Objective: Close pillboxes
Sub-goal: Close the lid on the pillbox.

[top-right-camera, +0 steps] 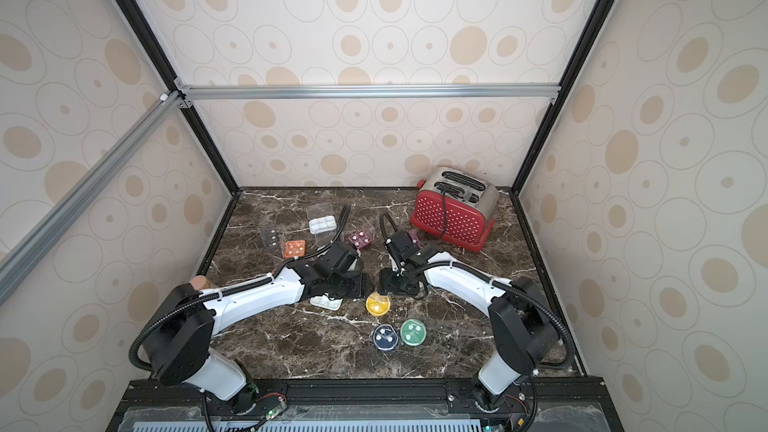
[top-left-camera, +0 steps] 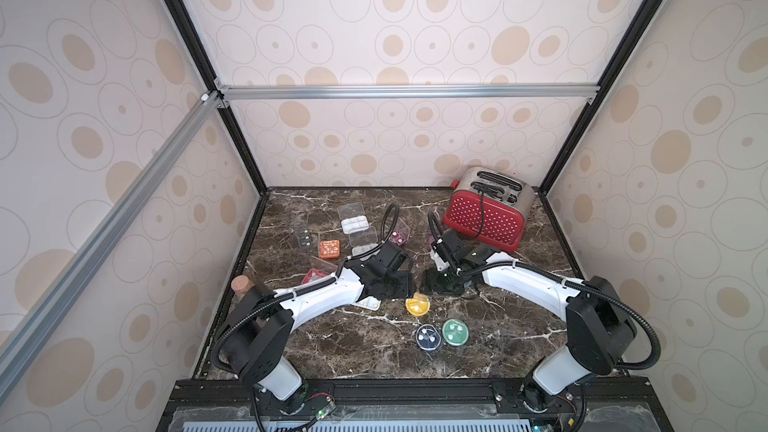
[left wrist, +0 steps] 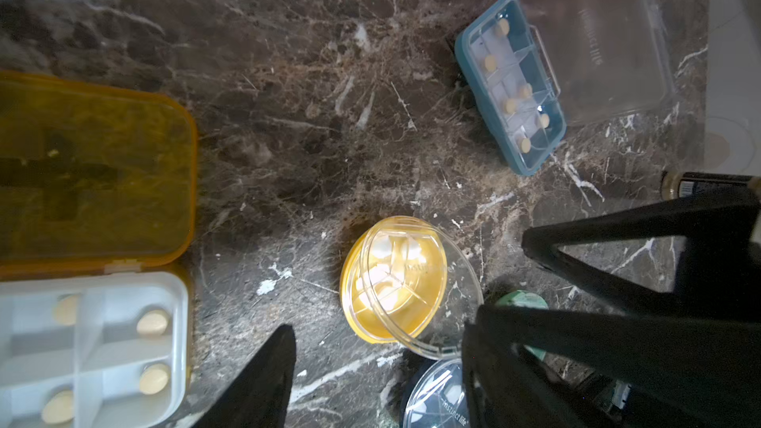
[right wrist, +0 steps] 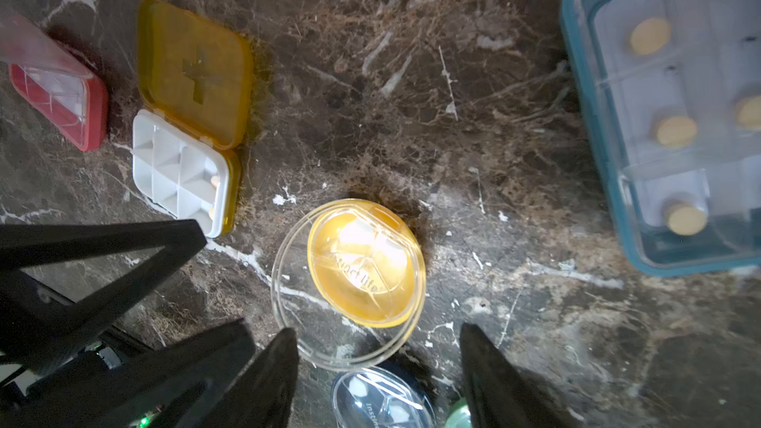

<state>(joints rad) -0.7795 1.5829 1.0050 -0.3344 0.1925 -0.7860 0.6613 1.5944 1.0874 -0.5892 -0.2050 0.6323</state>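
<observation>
Bare marble tabletop (top-left-camera: 498, 326) spreads to the near left of the round yellow pillbox (right wrist: 362, 265). Left gripper (left wrist: 376, 327) and right gripper (right wrist: 376, 329) stand parted, empty, close together just beside it.

Left arm (top-left-camera: 328, 295) and right arm (top-left-camera: 525, 278) are showing white shells, black joints. Black ribbed cables (top-left-camera: 311, 285) are looping along each, white ties (top-left-camera: 292, 293) cinching them. Fingers (right wrist: 276, 380) are appearing black, tapered. Base LED (top-left-camera: 320, 412) is glowing green.

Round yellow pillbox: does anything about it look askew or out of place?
Yes. The round yellow pillbox on the marble table looks odd: its clear lid sits off-centre, overhanging one side, not seated shut.
</observation>
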